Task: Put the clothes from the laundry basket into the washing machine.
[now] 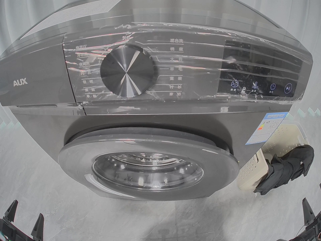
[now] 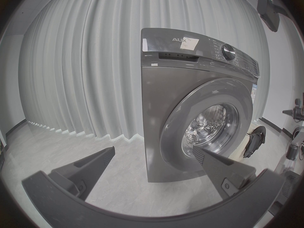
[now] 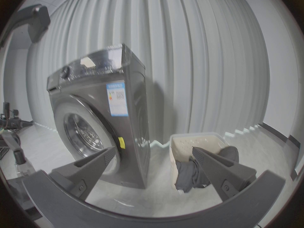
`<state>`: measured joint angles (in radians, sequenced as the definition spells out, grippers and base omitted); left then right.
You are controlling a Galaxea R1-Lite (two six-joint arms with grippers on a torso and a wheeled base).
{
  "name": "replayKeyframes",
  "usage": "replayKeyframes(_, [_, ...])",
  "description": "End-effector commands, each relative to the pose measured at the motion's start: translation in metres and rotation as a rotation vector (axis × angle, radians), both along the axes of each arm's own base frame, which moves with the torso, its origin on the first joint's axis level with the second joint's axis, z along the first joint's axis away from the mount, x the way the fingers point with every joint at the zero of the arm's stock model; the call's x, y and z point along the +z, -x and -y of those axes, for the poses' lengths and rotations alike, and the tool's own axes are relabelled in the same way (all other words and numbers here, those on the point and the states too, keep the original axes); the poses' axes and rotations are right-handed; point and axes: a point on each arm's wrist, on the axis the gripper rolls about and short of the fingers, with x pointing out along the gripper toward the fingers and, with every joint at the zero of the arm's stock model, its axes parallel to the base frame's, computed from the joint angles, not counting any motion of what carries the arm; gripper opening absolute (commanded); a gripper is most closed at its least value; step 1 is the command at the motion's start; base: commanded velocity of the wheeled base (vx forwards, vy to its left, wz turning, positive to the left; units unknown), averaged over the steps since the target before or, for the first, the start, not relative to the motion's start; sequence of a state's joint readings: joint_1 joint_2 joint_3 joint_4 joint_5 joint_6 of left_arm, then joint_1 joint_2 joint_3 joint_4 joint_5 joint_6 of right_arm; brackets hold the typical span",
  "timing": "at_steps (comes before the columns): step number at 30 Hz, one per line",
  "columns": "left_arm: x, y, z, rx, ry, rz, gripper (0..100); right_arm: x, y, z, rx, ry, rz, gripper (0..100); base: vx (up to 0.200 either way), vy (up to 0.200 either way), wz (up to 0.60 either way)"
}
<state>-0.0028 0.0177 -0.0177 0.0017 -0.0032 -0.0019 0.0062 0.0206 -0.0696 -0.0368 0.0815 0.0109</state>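
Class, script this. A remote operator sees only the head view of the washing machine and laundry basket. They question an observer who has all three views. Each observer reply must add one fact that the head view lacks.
Operator: My view clips both hands. Are they open or shut?
Observer: The left hand and right hand are both open and hold nothing.
Operator: Is anything marking the door's edge?
Observer: A small yellow tab sits at the edge of the washing machine door, on the laundry basket side.

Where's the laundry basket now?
Head view: the laundry basket sits on the floor right of the washing machine, dark clothes draped over its rim.
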Motion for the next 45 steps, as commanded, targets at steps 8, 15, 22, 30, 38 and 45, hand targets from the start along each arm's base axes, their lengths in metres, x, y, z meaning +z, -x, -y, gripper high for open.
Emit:
replayKeyframes(8, [-0.005, 0.0, 0.0, 0.003, 0.0, 0.002, 100, 0.055, -0.05, -0.011, 0.483, 0.034, -0.248, 100, 0.0, 0.0, 0.0])
replayKeyframes(15, [-0.005, 0.0, 0.0, 0.003, 0.0, 0.002, 100, 0.062, -0.098, -0.023, 0.671, 0.105, -0.313, 100, 0.0, 0.0, 0.0])
replayKeyframes(22, [-0.005, 0.0, 0.0, 0.001, 0.001, 0.002, 100, 0.066, -0.132, -0.049, 0.737, 0.115, -0.373, 100, 0.0, 0.0, 0.0])
replayKeyframes(30, [-0.005, 0.0, 0.0, 0.001, 0.001, 0.0, 100, 0.073, -0.152, -0.079, 0.644, -0.019, -0.364, 100, 0.0, 0.0, 0.0])
replayKeyframes(38, [-0.005, 0.0, 0.0, 0.001, 0.001, 0.002, 100, 0.073, -0.16, -0.096, 0.628, -0.066, -0.325, 100, 0.0, 0.0, 0.0])
replayKeyframes(45, [-0.005, 0.0, 0.0, 0.001, 0.001, 0.002, 100, 0.069, -0.162, -0.104, 0.654, -0.072, -0.355, 100, 0.0, 0.0, 0.0])
